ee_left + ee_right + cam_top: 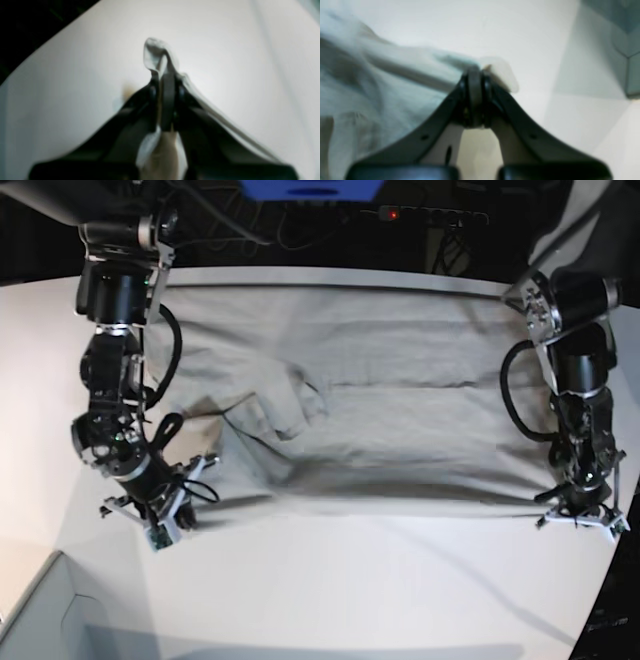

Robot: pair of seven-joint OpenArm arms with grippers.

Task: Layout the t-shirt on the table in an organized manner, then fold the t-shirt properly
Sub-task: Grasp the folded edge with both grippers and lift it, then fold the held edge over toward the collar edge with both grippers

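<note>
The light grey-beige t-shirt (380, 410) lies spread across the far half of the white table (350, 580), creased around its left-middle. My left gripper (166, 75) is shut on the t-shirt (155, 55), and a tuft of cloth sticks out past its tips. In the base view the left gripper (556, 502) sits at the shirt's near right corner. My right gripper (475, 71) is shut on a fold of the t-shirt (382, 82) at its near left edge, and in the base view this right gripper (205, 468) is low over the table.
A grey box (40, 620) stands at the near left corner of the table, and the grey box (627, 37) also shows in the right wrist view. Cables and a blue item (310, 188) lie beyond the far edge. The table's curved edge (50, 42) runs past the left gripper.
</note>
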